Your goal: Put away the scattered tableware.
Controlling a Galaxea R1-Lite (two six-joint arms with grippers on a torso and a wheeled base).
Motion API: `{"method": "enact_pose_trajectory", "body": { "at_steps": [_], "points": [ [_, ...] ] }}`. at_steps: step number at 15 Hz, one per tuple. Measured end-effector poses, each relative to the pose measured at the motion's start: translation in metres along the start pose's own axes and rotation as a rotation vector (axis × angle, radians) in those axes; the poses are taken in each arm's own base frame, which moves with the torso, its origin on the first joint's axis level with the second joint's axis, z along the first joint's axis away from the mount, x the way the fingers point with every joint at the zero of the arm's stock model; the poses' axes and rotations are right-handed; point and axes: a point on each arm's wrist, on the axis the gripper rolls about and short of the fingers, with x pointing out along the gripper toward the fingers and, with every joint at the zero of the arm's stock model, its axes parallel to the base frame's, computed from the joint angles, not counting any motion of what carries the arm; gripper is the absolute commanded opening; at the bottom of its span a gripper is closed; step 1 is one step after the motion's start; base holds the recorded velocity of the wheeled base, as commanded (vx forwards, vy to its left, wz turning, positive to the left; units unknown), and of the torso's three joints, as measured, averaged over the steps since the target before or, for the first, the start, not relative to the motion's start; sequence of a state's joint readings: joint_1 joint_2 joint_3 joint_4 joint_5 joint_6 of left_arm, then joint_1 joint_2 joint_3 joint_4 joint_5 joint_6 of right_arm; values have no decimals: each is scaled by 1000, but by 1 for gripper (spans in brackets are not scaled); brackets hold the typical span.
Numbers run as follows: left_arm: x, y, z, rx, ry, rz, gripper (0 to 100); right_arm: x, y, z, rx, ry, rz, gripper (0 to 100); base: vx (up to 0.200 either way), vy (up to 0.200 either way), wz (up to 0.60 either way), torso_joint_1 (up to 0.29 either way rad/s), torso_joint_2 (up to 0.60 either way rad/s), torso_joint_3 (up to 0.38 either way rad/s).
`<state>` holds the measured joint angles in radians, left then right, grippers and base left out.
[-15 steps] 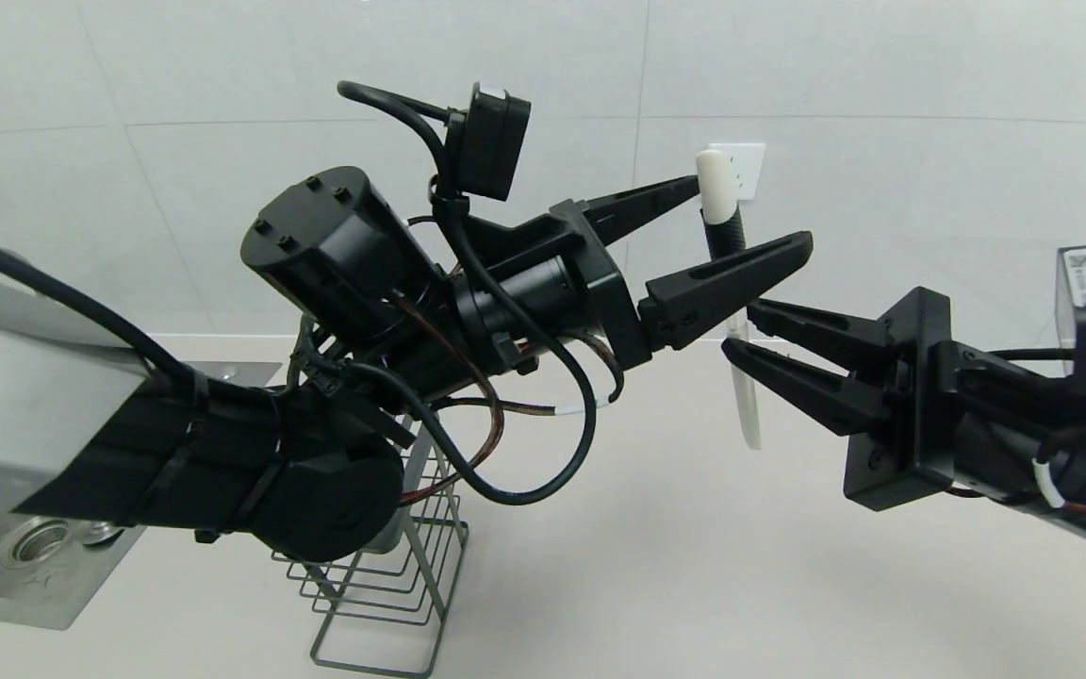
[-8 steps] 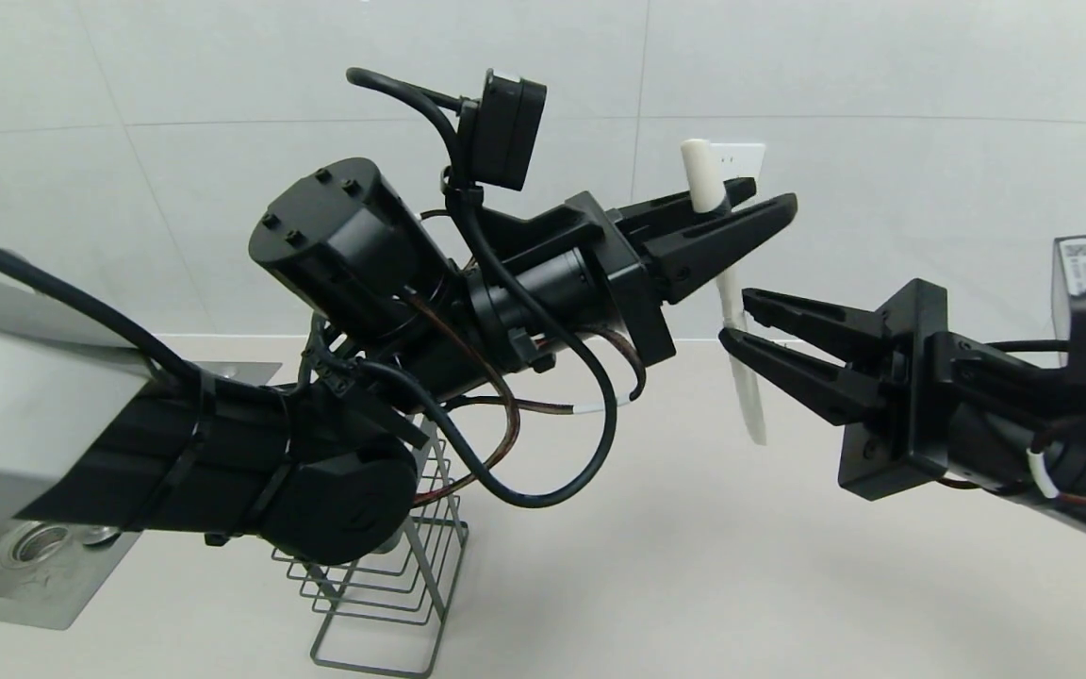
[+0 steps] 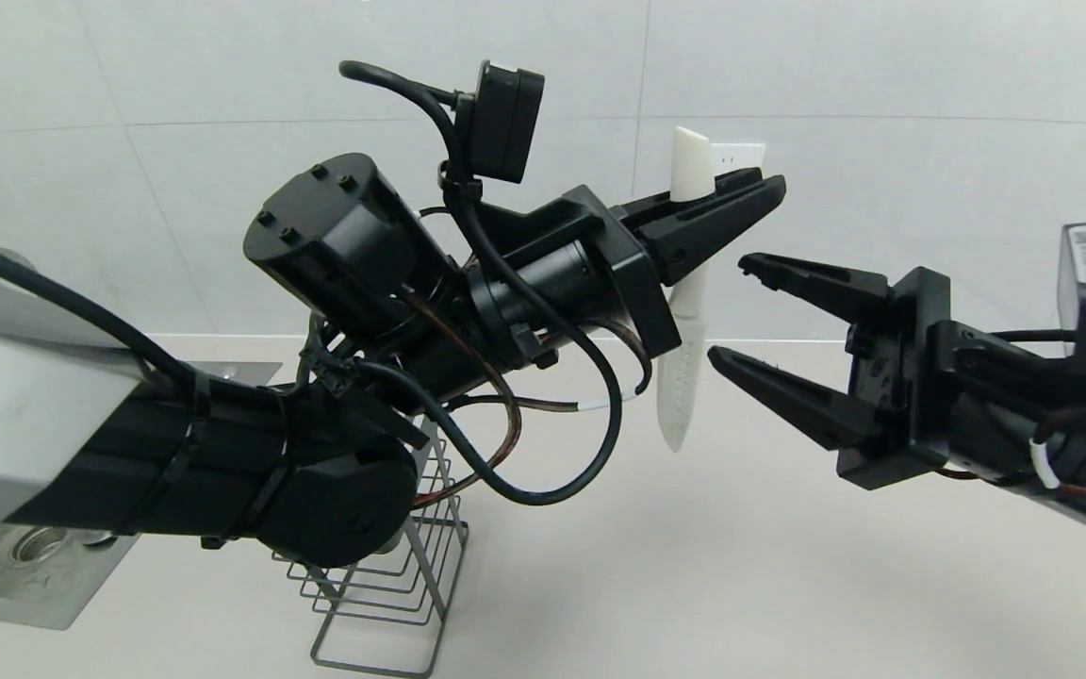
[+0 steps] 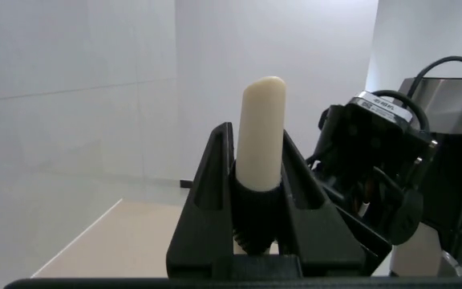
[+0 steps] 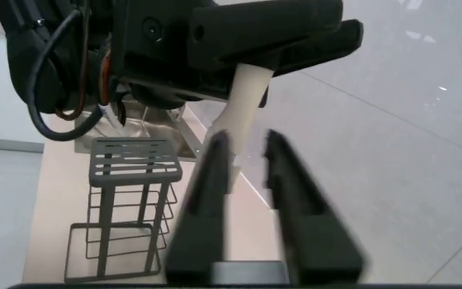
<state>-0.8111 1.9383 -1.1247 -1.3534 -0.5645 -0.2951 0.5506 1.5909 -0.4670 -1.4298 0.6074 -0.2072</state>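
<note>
A white knife (image 3: pixel 680 377) with a pale handle hangs blade down above the counter. My left gripper (image 3: pixel 760 184) is shut on its handle just under the white grip (image 4: pixel 261 128), whose end sticks up between the fingers (image 4: pixel 215 185). My right gripper (image 3: pixel 730 308) stands open just to the right of the blade, level with it and not touching it. In the right wrist view the knife (image 5: pixel 247 104) hangs beyond my right gripper's (image 5: pixel 245 144) parted fingers, under the left gripper (image 5: pixel 327 36).
A grey wire rack (image 3: pixel 383 585) stands on the beige counter (image 3: pixel 694 566) below the left arm, also seen as the rack (image 5: pixel 127 209) in the right wrist view. A steel sink (image 3: pixel 34 556) lies at the far left. A tiled wall with a socket (image 3: pixel 741 156) is behind.
The left gripper closed on the knife handle. The right gripper, which had been shut on the blade, opened and let go. The knife now hangs a little further left, held by the left gripper alone.
</note>
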Motion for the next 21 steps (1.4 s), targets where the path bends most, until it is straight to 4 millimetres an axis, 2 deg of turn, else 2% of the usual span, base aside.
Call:
{"method": "enact_pose_trajectory", "body": {
  "at_steps": [3,6,9,13,15,21],
  "points": [
    [-5,5,6,14,-11,49,0,-20,5,5,-3,21,-40,100,0,0,0,0,0,0],
    [-14,11,20,68,-37,114,0,-58,6,18,-46,41,-144,100,0,0,0,0,0,0],
    [-29,12,34,116,-32,174,0,-99,19,38,-124,33,-249,100,0,0,0,0,0,0],
    [-59,2,48,134,18,233,0,-144,54,64,-258,-17,-352,100,0,0,0,0,0,0],
    [-70,-3,54,155,4,245,0,-163,75,70,-285,-7,-396,100,0,0,0,0,0,0],
    [-90,8,70,283,-28,352,0,-203,132,54,-226,101,-527,100,0,0,0,0,0,0]
  ]
}}
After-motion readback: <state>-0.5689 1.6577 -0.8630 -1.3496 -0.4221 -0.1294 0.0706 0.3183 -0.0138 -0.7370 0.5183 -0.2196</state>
